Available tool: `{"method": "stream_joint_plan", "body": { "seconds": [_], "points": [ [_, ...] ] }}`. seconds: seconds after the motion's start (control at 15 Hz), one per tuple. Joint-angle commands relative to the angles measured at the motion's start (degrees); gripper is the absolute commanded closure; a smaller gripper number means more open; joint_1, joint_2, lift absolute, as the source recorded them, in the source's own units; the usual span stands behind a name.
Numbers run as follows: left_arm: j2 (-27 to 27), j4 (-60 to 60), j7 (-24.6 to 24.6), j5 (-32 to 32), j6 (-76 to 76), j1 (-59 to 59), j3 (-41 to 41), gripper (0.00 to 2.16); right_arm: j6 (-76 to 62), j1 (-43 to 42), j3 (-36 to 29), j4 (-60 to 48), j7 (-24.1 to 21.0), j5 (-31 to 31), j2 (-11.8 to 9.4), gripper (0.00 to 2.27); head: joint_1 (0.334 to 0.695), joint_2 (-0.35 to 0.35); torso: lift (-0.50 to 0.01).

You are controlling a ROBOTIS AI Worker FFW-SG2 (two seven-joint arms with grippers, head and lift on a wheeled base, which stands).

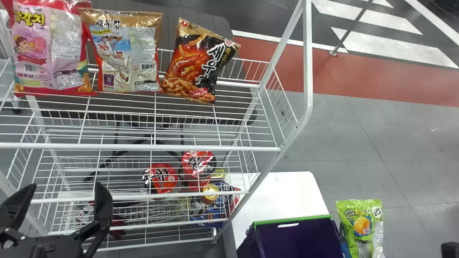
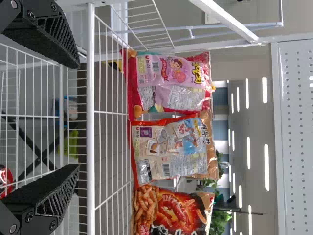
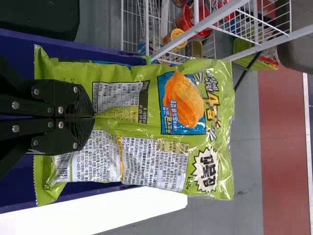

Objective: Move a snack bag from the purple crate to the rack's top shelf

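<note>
Green chip bag, lower right, pinched in the right gripper, should clear the top shelf's front rail before crossing, left gripper spread, lower left.

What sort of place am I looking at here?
Probably a shop, or a mock-up of one: shiny printed snack bags stand on a white wire rack, round red packaged cups sit lower down, and a purple plastic crate stands nearby.
</note>
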Motion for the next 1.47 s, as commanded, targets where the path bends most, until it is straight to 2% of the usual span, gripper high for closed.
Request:
{"method": "stream_joint_plan", "body": {
  "seconds": [0.0,0.47,0.87,1.0,1.27,1.4],
  "points": [
    [-0.1,0.0,-0.1,0.0,0.3,0.0,-0.1,0.09,0.2,0.0,0.0,-0.3,0.2,0.0,0.1,2.25,0.695,-0.35,-0.02],
    [-0.1,-0.1,-0.1,0.0,0.5,0.0,0.0,0.09,0.2,0.0,-0.3,-0.3,0.3,-0.2,0.1,2.25,0.695,-0.35,0.007],
    [-0.2,0.1,0.0,-0.1,0.5,0.0,0.0,0.09,-0.7,0.0,-0.6,-0.8,1.8,-0.9,0.6,2.25,0.695,-0.35,0.001],
    [-0.3,0.6,0.0,-0.1,0.5,-0.2,0.1,0.09,1.6,0.0,-2.3,-4.8,3.1,-1.8,2.1,2.25,0.695,-0.35,0.001],
    [-0.3,1.1,-0.1,-0.1,0.5,-0.5,0.1,0.09,13.0,0.1,-8.0,-16.8,8.6,-7.8,5.4,2.25,0.695,-0.35,0.001],
    [-0.4,1.8,-0.2,0.0,0.5,-0.9,0.0,0.09,17.8,0.1,-9.6,-23.0,10.0,-10.3,6.5,2.25,0.695,-0.35,0.001]
  ]
}}
